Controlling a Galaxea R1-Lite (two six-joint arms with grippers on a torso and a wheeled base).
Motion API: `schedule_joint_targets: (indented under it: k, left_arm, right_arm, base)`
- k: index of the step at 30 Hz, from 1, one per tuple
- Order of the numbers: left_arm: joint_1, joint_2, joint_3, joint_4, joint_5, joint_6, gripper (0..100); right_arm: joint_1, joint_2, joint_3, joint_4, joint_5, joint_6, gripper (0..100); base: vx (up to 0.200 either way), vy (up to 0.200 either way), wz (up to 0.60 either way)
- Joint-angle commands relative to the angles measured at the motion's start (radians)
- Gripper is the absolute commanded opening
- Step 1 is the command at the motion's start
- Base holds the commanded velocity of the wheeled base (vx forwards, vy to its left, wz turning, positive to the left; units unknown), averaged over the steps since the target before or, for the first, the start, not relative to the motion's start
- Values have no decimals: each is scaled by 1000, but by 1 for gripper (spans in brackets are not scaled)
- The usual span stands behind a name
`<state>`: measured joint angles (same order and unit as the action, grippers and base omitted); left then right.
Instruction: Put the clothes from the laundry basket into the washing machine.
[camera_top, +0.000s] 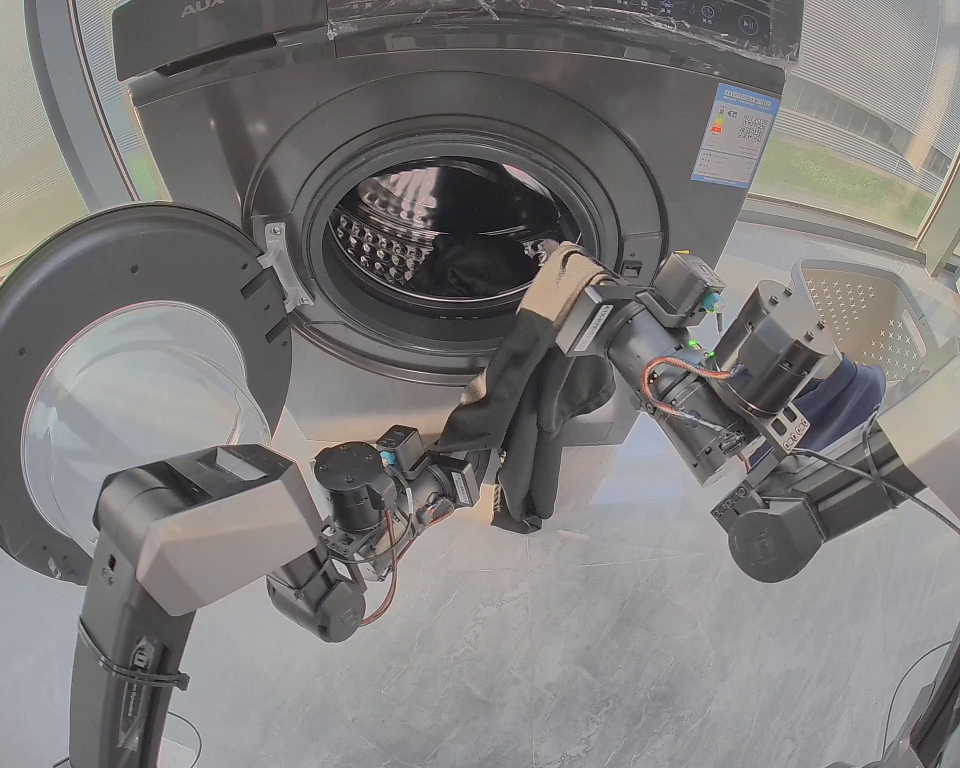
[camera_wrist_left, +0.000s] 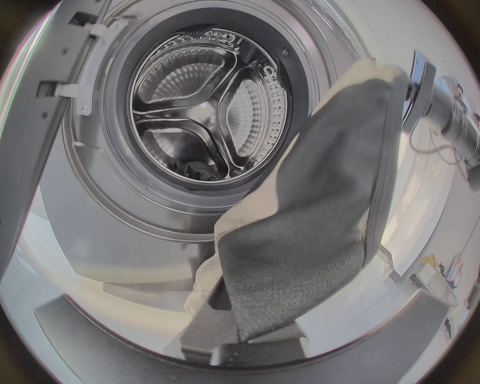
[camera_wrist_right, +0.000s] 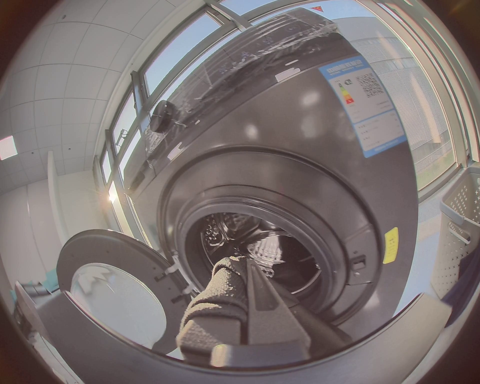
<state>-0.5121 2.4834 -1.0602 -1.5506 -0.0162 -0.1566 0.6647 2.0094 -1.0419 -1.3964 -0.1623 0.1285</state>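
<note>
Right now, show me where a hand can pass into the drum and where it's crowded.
Free: the drum mouth's upper part, toward the open door; bare floor below both arms. Crowded: the mouth's lower edge toward the laundry basket, where the right gripper and, lower, the left gripper hold the garment.

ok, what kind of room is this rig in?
Probably a laundry area by big windows: a front-load washing machine with its door open, a perforated laundry basket beside it, a dark garment held at the drum.
</note>
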Motion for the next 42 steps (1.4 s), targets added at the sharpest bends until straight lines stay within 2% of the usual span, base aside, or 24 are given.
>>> schedule_joint_targets:
  k: [1,4,6,7,8,11,15,19,25,27,35,39,42]
  left_arm:
    - [-3,-314,296,-2,-34,2,0]
    - [4,-491,440,-2,-67,5,0]
    - [12,-594,497,12,-64,-3,0]
    - [12,-594,497,12,-64,-3,0]
    - [43,-676,517,26,-59,-4,0]
    - [99,-767,554,49,-68,-6,0]
    - [107,-816,563,46,-68,-24,0]
    - [103,-818,525,35,-53,-24,0]
    - [141,-828,519,21,-51,-12,0]
    - [147,-842,519,26,-54,3,0]
    - [138,-850,490,20,-57,2,0]
    - [126,-856,476,21,-54,3,0]
    - [119,-856,474,24,-56,3,0]
  right_arm:
    - [-86,-66,171,13,-6,31,0]
    - [-112,-100,280,0,15,37,0]
    - [-112,-124,353,-16,58,36,0]
    - [-112,-124,353,-16,58,36,0]
    - [-109,-152,411,-29,86,29,0]
    - [-109,-178,448,-32,93,26,0]
    - [-114,-182,433,-49,90,22,0]
    - [-126,-170,450,-89,89,23,0]
    - [-154,-139,431,-147,87,23,0]
    - [-146,-155,408,-147,87,26,0]
    - [-120,-185,382,-147,86,26,0]
    - [-103,-208,359,-147,24,23,0]
    - [-93,-216,352,-145,15,22,0]
  base:
    - [0,0,0]
    - [0,0,0]
    - [0,0,0]
    - [0,0,0]
    - [0,0,0]
    - [0,0,0]
    - [0,0,0]
    - [0,0,0]
    - [0,0,0]
    - [0,0,0]
    - [0,0,0]
    - [0,0,0]
    - [0,0,0]
